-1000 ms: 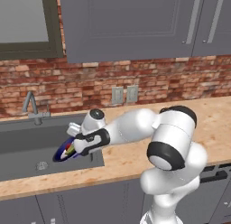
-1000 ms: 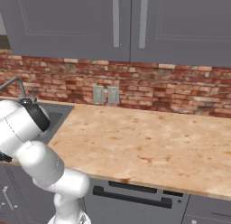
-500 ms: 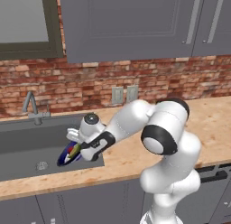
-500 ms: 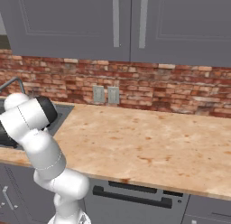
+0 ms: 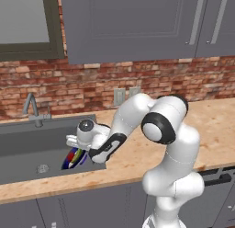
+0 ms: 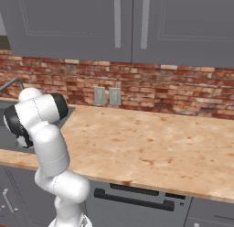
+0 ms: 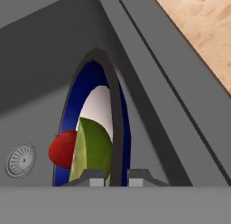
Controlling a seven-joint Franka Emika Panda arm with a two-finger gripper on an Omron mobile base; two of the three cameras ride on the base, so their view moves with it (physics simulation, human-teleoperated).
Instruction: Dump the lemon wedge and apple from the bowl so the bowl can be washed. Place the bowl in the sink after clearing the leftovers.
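Tool (image 7: pixel 109 177) clamps blue-rimmed white bowl (image 7: pixel 97 101) on edge, now lower in dark grey sink (image 5: pixel 27 146); red apple (image 7: pixel 63 148), yellow-green lemon wedge (image 7: pixel 92 151) still inside.

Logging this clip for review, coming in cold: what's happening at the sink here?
The robot's gripper is shut on the rim of the blue-and-white bowl, holding it tipped on edge inside the dark sink, near its right wall. The lemon wedge and red apple show at the tilted bowl's lower part, not clearly dumped yet. The drain lies beside them.
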